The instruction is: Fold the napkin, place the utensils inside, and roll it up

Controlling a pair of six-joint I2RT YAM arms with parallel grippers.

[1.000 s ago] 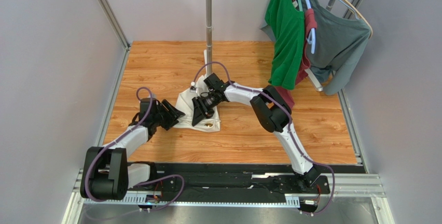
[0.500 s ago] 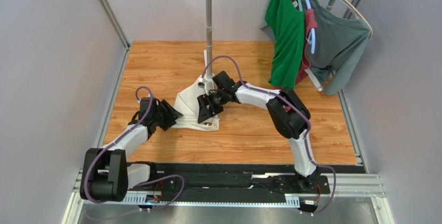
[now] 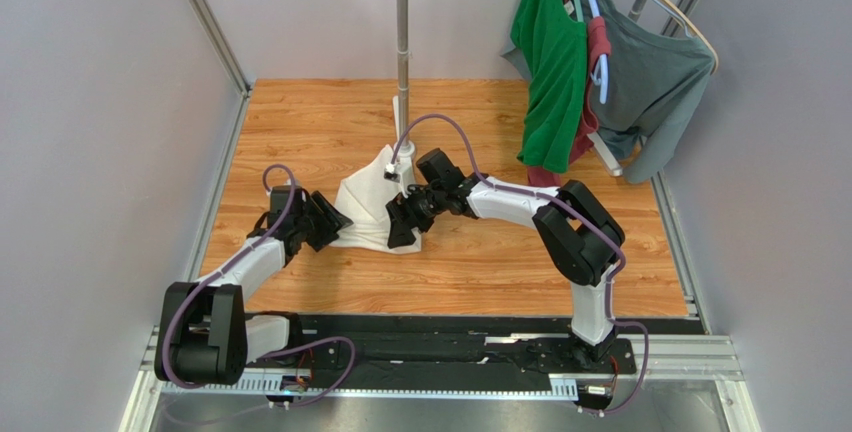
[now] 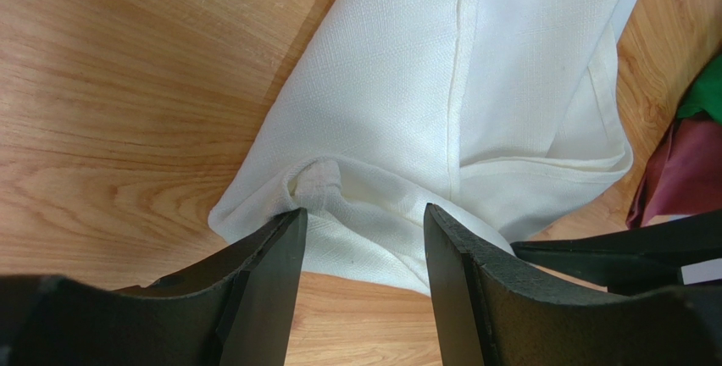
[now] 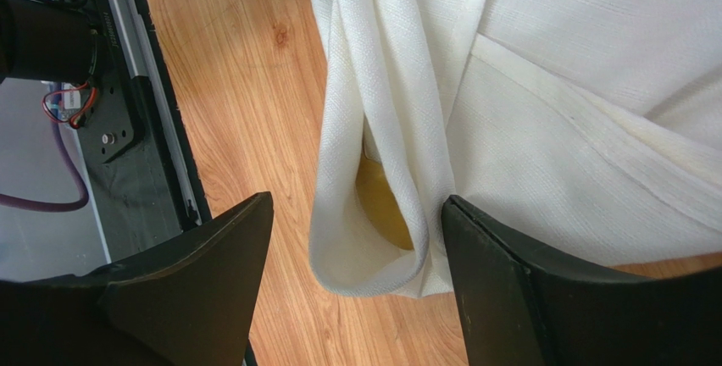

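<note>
The white napkin lies spread wide, with only its near edge folded over, on the wooden table. My left gripper sits at its left end, open. In the left wrist view the napkin ends in a bunched corner just at the tips of the left gripper. My right gripper is at the napkin's near right end, open. In the right wrist view the right gripper straddles a curled fold of the napkin. The brassy bowl of the spoon shows inside that fold; its handle is hidden.
The white pole stand rises just behind the napkin. A green shirt and a grey shirt hang at the back right, with dark red cloth below them. The black base rail runs along the near edge.
The right gripper has opened and let go of the napkin, and has risen a little. The left gripper has hardly moved.
</note>
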